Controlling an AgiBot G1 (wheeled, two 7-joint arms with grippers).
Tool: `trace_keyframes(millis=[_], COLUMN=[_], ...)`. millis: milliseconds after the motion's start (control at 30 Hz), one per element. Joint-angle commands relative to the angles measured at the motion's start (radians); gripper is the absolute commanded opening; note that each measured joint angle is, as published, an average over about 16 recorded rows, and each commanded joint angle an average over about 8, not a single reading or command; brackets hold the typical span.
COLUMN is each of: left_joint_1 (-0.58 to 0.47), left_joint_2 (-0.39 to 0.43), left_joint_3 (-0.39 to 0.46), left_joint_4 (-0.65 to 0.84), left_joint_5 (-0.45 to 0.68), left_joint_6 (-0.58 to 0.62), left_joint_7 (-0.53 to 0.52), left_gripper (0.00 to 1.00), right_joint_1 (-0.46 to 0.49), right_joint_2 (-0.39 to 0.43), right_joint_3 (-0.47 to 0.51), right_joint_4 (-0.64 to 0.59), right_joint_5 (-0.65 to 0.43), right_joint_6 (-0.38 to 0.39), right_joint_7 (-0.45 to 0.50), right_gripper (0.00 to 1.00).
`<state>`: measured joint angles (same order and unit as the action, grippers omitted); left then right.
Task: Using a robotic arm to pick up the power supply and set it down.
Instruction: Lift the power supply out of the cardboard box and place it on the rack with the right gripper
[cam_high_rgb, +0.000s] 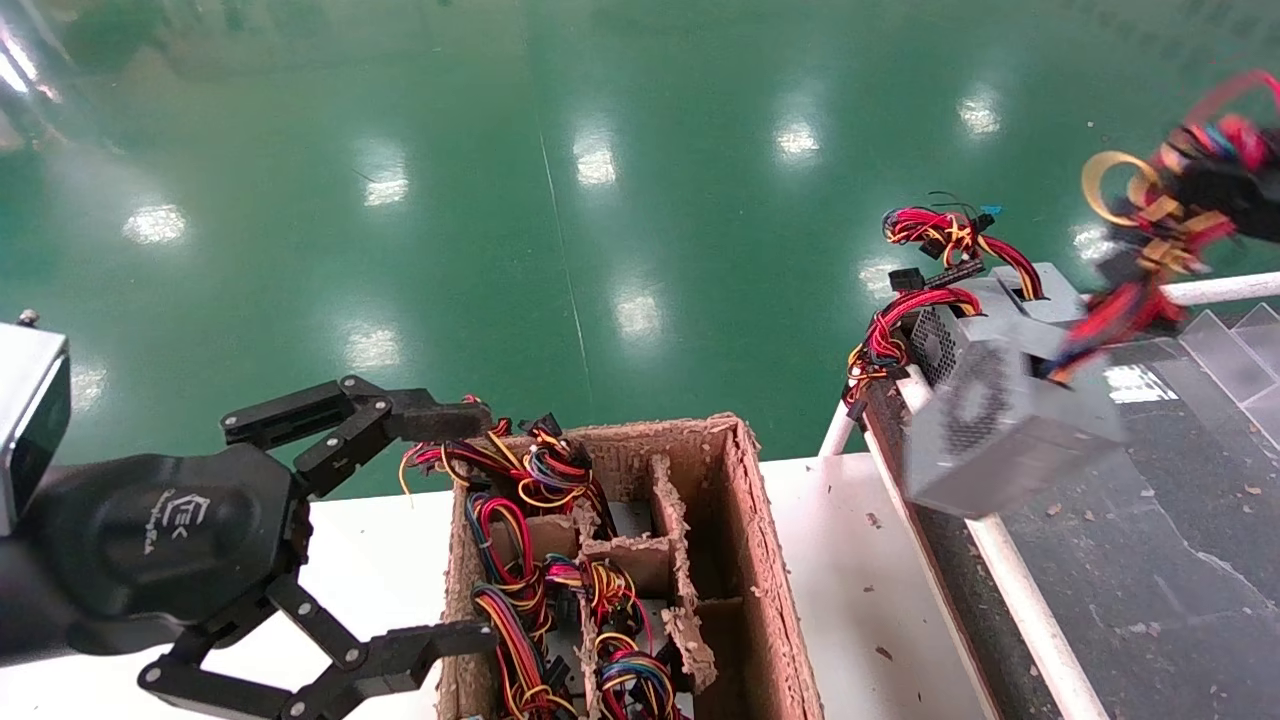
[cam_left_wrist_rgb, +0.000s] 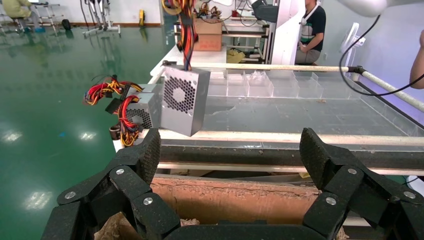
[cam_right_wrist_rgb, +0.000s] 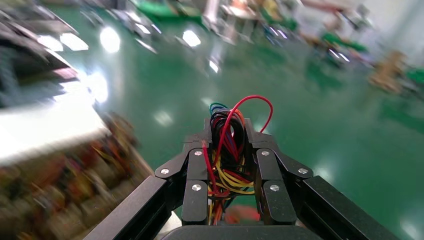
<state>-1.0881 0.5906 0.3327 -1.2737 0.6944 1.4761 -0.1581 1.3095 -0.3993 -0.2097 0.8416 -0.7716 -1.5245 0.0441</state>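
The power supply (cam_high_rgb: 1000, 430), a grey metal box with a round fan grille, hangs tilted in the air over the far corner of the dark belt. It dangles from its red, yellow and orange wire bundle (cam_high_rgb: 1150, 210). My right gripper (cam_high_rgb: 1235, 195) at the far upper right is shut on that bundle; in the right wrist view the wires (cam_right_wrist_rgb: 225, 165) fill the gap between the fingers of the right gripper (cam_right_wrist_rgb: 227, 130). The left wrist view shows the power supply (cam_left_wrist_rgb: 180, 100) clear of the belt. My left gripper (cam_high_rgb: 455, 530) is open at the lower left, by the cardboard box.
Two like grey boxes (cam_high_rgb: 965, 320) with red cables sit at the belt's far corner. The dark belt (cam_high_rgb: 1150, 560) has white rails. A divided cardboard box (cam_high_rgb: 770, 560) on the white table (cam_high_rgb: 860, 600) holds several wire bundles. A person (cam_left_wrist_rgb: 312, 30) sits beyond the belt.
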Motion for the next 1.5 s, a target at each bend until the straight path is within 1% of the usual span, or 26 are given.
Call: trace_keyframes(millis=[33,200,367,467,633,867,1100,1267,1433,1467,1500], left_joint_1=[0.0,0.0,0.0,0.0,0.0,0.0,0.0,0.0,0.0,0.0,0.0], left_joint_2=[0.0,0.0,0.0,0.0,0.0,0.0,0.0,0.0,0.0,0.0,0.0], left_joint_3=[0.0,0.0,0.0,0.0,0.0,0.001,0.001,0.001,0.001,0.001,0.001], left_joint_4=[0.0,0.0,0.0,0.0,0.0,0.0,0.0,0.0,0.0,0.0,0.0], left_joint_5=[0.0,0.0,0.0,0.0,0.0,0.0,-0.001,-0.001,-0.001,-0.001,-0.001], left_joint_6=[0.0,0.0,0.0,0.0,0.0,0.0,0.0,0.0,0.0,0.0,0.0], left_joint_7=[0.0,0.0,0.0,0.0,0.0,0.0,0.0,0.0,0.001,0.001,0.001], left_gripper=[1.0,1.0,1.0,1.0,1.0,1.0,1.0,1.0,1.0,1.0,1.0], right_joint_1=[-0.001,-0.008,0.0,0.012,0.05,0.151,0.286,0.372,0.438,0.448,0.458], right_joint_2=[0.027,0.057,0.056,0.039,-0.002,-0.078,-0.165,-0.219,-0.265,-0.273,-0.281], right_joint_3=[-0.001,-0.004,-0.008,-0.014,-0.038,-0.089,-0.149,-0.181,-0.208,-0.214,-0.218], right_joint_4=[-0.033,-0.091,-0.138,-0.157,-0.172,-0.192,-0.25,-0.308,-0.378,-0.393,-0.409], right_joint_5=[-0.03,-0.084,-0.152,-0.189,-0.251,-0.36,-0.47,-0.526,-0.57,-0.577,-0.584], right_joint_6=[0.009,0.049,0.149,0.21,0.274,0.348,0.38,0.382,0.377,0.375,0.373], right_joint_7=[-0.033,-0.097,-0.174,-0.211,-0.24,-0.259,-0.267,-0.281,-0.297,-0.299,-0.302], right_gripper=[0.0,0.0,0.0,0.0,0.0,0.0,0.0,0.0,0.0,0.06,0.18])
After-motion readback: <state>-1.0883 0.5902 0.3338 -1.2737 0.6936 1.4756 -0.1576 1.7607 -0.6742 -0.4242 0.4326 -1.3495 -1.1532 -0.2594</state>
